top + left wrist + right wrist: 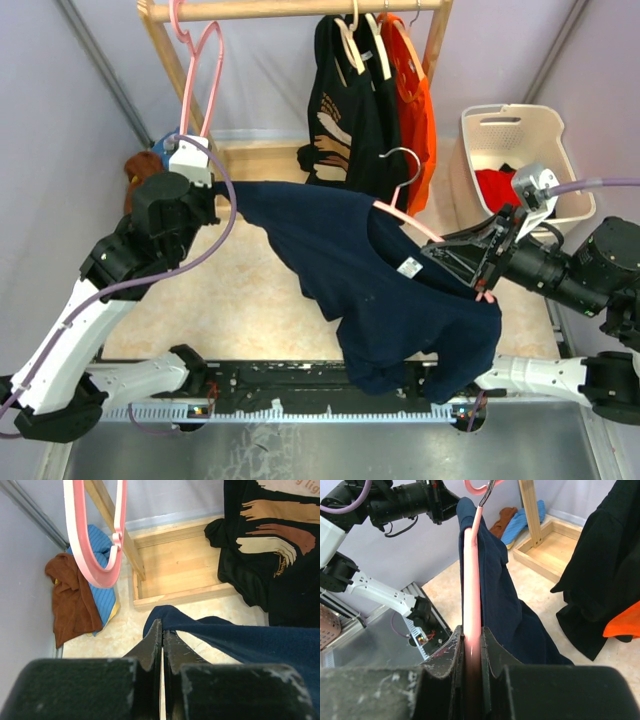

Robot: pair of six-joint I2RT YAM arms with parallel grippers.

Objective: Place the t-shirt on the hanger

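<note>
The dark navy t-shirt [380,290] hangs stretched in the air between my two arms, its white neck label [408,267] showing. The pink hanger [415,224] with the silver wire hook [403,160] sits inside the shirt's neck. My left gripper [222,188] is shut on the shirt's left edge, seen in the left wrist view [163,630] pinching navy cloth [240,640]. My right gripper [480,280] is shut on the hanger's pink bar [471,580], with navy cloth [500,600] draped beside it.
A wooden rack rail [300,10] crosses the back with an all-pink hanger [200,70], a black printed shirt [345,110] and an orange shirt [418,110]. A white basket [520,150] stands right. Brown and blue cloths [80,595] lie at the back left.
</note>
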